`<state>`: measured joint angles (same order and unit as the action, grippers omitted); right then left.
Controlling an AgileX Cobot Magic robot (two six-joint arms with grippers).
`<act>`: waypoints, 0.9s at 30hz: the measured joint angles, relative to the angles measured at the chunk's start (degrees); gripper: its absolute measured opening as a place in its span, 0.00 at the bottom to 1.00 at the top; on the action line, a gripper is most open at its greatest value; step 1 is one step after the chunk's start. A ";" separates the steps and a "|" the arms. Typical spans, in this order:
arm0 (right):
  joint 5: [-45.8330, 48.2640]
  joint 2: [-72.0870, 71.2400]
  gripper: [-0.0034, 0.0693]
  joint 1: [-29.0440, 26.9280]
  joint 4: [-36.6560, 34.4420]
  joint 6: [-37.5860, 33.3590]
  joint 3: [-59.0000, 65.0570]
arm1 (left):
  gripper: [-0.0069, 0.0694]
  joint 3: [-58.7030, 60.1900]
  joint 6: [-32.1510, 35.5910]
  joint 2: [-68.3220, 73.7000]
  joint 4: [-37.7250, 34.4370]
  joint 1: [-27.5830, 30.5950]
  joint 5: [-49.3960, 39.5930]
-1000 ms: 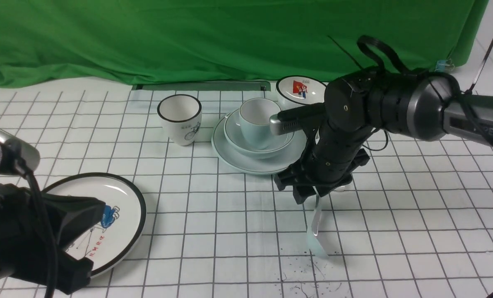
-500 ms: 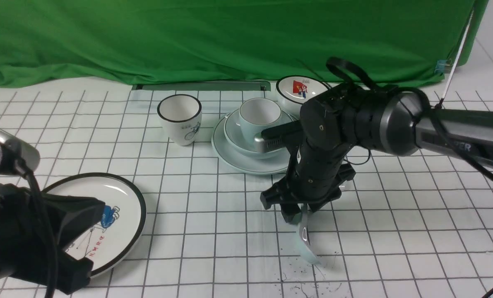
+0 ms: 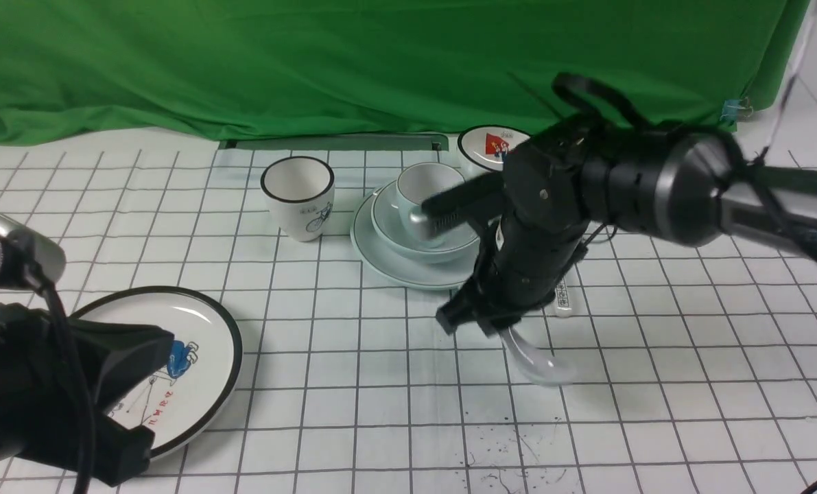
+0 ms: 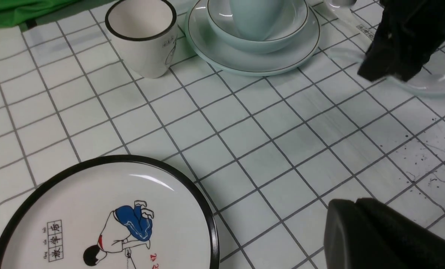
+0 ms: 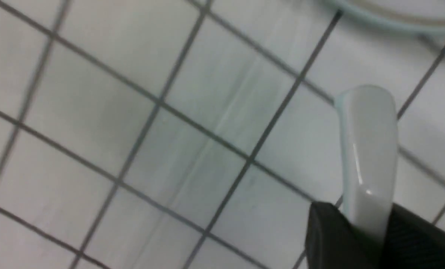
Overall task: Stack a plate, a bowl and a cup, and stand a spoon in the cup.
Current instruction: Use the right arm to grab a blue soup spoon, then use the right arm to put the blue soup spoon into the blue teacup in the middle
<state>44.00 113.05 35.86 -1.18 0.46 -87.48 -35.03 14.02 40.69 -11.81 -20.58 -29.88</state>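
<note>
Four pale blue-green pieces on my list, three already nested at the back of the table (image 3: 353, 384), which is covered with a white cloth ruled in a dark grid.

1. Plate (image 3: 381, 264): round, glossy, thin dark rim line, flat on the cloth.
2. Bowl (image 3: 389, 226): wide, shallow, same glaze, seated in the plate.
3. Cup (image 3: 425, 189): handleless, smooth, upright in the bowl.
4. Spoon (image 3: 537, 362): pale ceramic, curved, blurred. It hangs scoop-down from my right gripper (image 3: 501, 328), near the stack, on the side nearer me. The black fingers (image 5: 325, 239) are pinched on its handle. I cannot tell whether the scoop touches the cloth.

Other stock:
- White cup (image 3: 298, 195), black rim, bicycle drawing, just left of the stack.
- White plate (image 3: 202, 370), black rim, cartoon figure, near left.
- Small white bowl (image 3: 494, 144), red picture, behind the stack.
- Second spoon (image 3: 563, 298), printed handle, lying flat beside the right arm.
- Green cloth (image 3: 312, 62), creased, as backdrop.

My left gripper (image 3: 137, 405) hangs over the cartoon plate; its jaws are shut on nothing.
</note>
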 joint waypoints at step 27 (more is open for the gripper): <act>-72.50 11.15 0.29 -3.38 -2.04 -9.42 0.06 | 0.04 3.06 0.00 0.00 1.10 0.00 4.28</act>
<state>-28.49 124.19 32.48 -3.22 -8.96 -87.43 -31.97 14.02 40.69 -10.72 -20.58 -25.60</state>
